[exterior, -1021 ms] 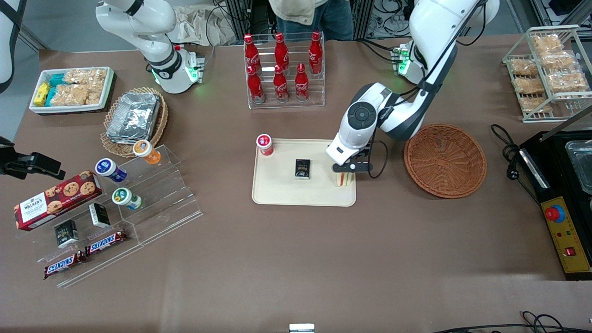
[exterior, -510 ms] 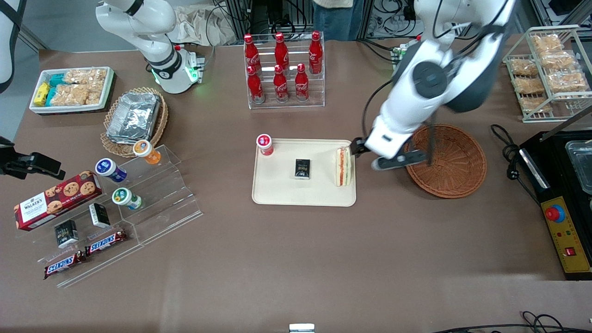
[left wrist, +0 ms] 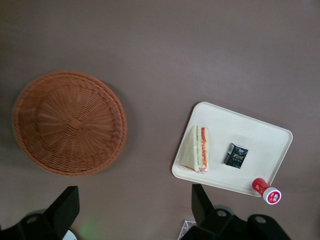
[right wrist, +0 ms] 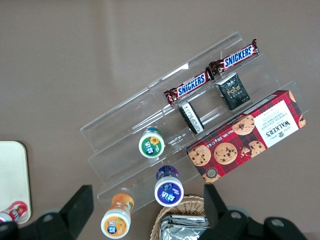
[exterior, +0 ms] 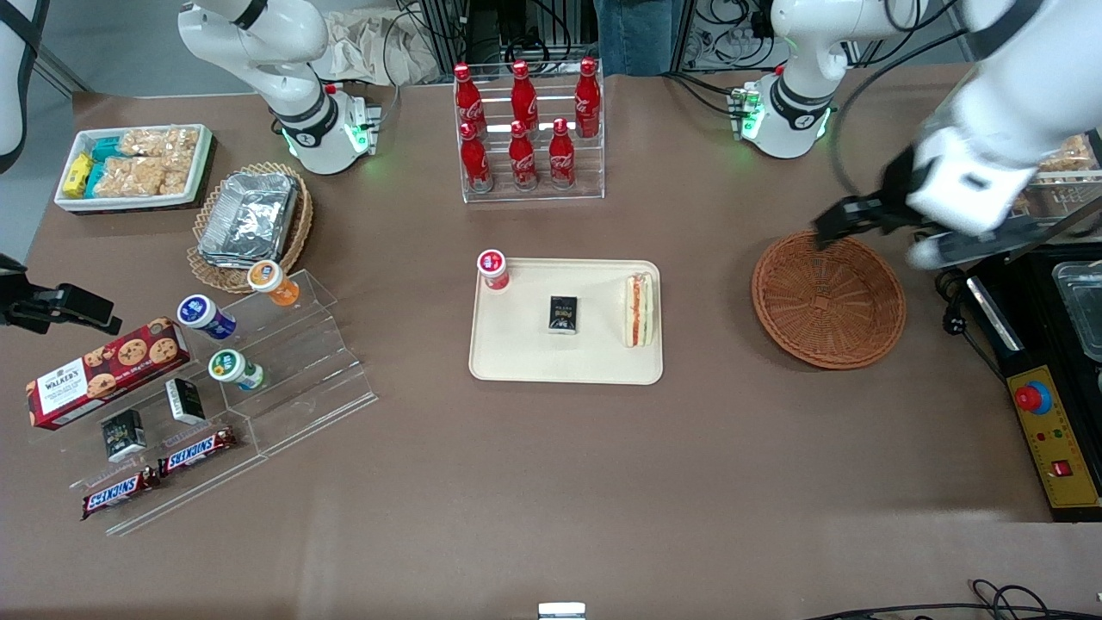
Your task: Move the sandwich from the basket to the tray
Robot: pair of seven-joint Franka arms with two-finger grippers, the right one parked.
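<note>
The sandwich [exterior: 639,310] [left wrist: 197,149], a white wedge with orange-red and green filling, lies on the cream tray [exterior: 525,357] [left wrist: 260,131] at the end nearest the basket. The round reddish-brown basket [exterior: 828,299] [left wrist: 70,122] sits beside the tray, toward the working arm's end of the table, with nothing in it. My gripper [exterior: 876,237] [left wrist: 134,206] hangs high over the basket's rim, well apart from the sandwich. Its fingers are spread wide and open, holding nothing.
On the tray also stand a red-capped cup [exterior: 493,269] and a small black box [exterior: 563,313]. A rack of cola bottles [exterior: 527,129] stands farther from the front camera. A wire snack rack [exterior: 1016,129] and a black appliance [exterior: 1055,362] flank the basket.
One second ago my gripper was down at the sandwich on the tray. It has since let go, risen and swung over the basket toward the working arm's end; the sandwich stays on the tray.
</note>
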